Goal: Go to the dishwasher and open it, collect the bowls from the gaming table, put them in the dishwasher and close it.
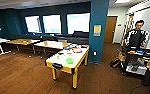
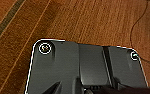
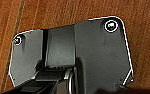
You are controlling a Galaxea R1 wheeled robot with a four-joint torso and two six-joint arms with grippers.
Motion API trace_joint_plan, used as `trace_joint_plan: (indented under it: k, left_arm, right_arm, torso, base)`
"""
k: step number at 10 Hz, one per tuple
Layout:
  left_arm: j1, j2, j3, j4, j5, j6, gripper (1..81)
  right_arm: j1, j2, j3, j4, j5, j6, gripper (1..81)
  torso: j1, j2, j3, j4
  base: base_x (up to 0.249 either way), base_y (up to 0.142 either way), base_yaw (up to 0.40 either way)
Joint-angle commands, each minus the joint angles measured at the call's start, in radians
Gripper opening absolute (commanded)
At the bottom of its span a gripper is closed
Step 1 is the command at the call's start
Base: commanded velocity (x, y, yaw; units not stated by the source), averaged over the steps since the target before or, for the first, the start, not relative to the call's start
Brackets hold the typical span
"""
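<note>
The gaming table [image 1: 56, 62], white-topped with a yellow edge and yellow legs, stands in the middle of the head view, a short way ahead over the wooden floor. Near its front end lies a lime green bowl [image 1: 70, 60]. Behind that bowl a small orange thing [image 1: 69, 53] shows, too blurred to tell if it is a bowl. Colourful game boxes [image 1: 77, 50] lie toward the far end. The dishwasher is out of view. Both wrist views look down past the robot's dark plate onto the wooden floor [image 2: 91, 20].
A teal pillar [image 1: 98, 30] rises right of the table's far end. A person [image 1: 136, 35] stands behind a dark cart [image 1: 134, 61] at the right, with a bag [image 1: 114, 62] on the floor beside it. Wooden tables [image 1: 52, 44] and a sofa [image 1: 78, 37] line the windows.
</note>
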Motion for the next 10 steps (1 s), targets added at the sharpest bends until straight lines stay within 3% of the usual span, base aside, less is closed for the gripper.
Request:
trace_joint_plan:
  k: [1, 5, 10]
  left_arm:
    - [-0.060, -0.001, 0.002, 0.003, 0.042, 0.004, 81.1]
    - [-0.060, -0.002, 0.002, 0.000, 0.042, 0.004, 81.1]
    - [-0.055, -0.002, 0.002, 0.001, 0.042, 0.004, 81.1]
  right_arm:
    - [0.055, 0.002, 0.002, -0.002, -0.048, -0.002, 81.1]
    - [0.055, 0.003, 0.002, -0.002, -0.048, -0.002, 81.1]
    - [0.055, 0.002, 0.002, -0.002, -0.048, -0.002, 81.1]
  torso:
    - [0.000, 0.000, 0.000, 0.000]
    - [0.000, 0.000, 0.000, 0.000]
    - [0.000, 0.000, 0.000, 0.000]
  base:
    - [0.115, 0.000, 0.000]
    - [0.102, 0.000, 0.000]
    - [0.102, 0.072, 0.000]
